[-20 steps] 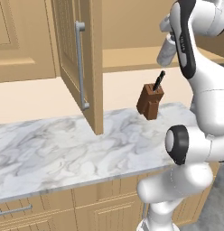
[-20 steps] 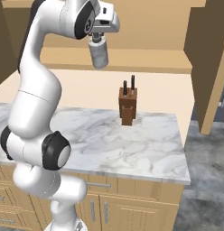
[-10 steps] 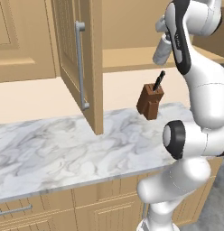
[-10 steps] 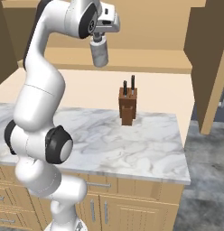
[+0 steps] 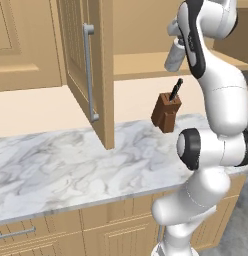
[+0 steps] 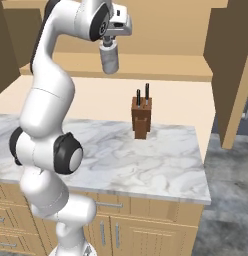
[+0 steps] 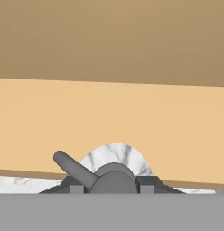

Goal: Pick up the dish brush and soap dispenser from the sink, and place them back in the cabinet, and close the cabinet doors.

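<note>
Gripper (image 6: pixel 110 46) clamped on soap dispenser (image 6: pixel 110 59) by pump top. Bottle hanging upright, long axis vertical, raised above marble counter (image 6: pixel 161 160), just in front of cabinet (image 6: pixel 161 66) shelf. Shelf lying straight ahead.

— Where's the arm right now?

— Reared up tall from the base, elbow bent high, forearm reaching forward at cabinet height.

— And the hand (image 6: pixel 110 44)?

— Pointing straight down, fingers clamped on the soap dispenser (image 6: pixel 110 59) at its pump top, bottle hanging upright beneath the hand (image 5: pixel 177 45).
</note>
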You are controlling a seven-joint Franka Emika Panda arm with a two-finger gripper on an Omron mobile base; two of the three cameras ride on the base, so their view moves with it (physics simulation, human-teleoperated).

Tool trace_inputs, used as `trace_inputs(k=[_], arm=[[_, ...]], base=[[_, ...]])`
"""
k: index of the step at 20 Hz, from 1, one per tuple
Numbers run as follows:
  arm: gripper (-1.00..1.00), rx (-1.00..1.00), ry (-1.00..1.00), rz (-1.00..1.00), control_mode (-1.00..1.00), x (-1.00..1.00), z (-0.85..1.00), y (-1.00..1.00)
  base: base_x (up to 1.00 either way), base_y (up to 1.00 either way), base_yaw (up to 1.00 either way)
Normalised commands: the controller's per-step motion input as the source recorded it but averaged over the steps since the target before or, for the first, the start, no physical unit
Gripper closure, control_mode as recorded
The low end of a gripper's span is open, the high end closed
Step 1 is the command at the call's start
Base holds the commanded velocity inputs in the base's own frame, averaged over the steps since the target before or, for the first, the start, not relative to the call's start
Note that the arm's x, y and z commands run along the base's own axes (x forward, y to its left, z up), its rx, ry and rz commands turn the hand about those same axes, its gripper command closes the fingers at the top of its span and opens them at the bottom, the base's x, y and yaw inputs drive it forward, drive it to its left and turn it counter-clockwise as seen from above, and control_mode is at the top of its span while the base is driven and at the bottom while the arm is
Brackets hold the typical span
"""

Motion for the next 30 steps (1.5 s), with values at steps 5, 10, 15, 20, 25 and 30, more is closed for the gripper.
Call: trace_inputs(k=[5, 10, 15, 20, 25, 30], arm=[[1.0, 0.0, 0.05, 0.03, -1.0, 0.35, -0.03, 0.07], [1.0, 0.0, 0.06, 0.02, -1.0, 0.37, -0.1, 0.09], [1.0, 0.0, 0.03, 0.01, -1.0, 0.4, -0.05, 0.05], [1.0, 0.0, 0.0, 0.0, -1.0, 0.4, 0.0, 0.0], [1.0, 0.0, 0.0, 0.0, -1.0, 0.37, 0.0, 0.0], [1.0, 0.0, 0.0, 0.0, -1.0, 0.35, 0.0, 0.0]], base=[[0.0, 0.0, 0.0], [0.0, 0.0, 0.0], [0.0, 0.0, 0.0], [0.0, 0.0, 0.0], [0.0, 0.0, 0.0], [0.0, 0.0, 0.0]])
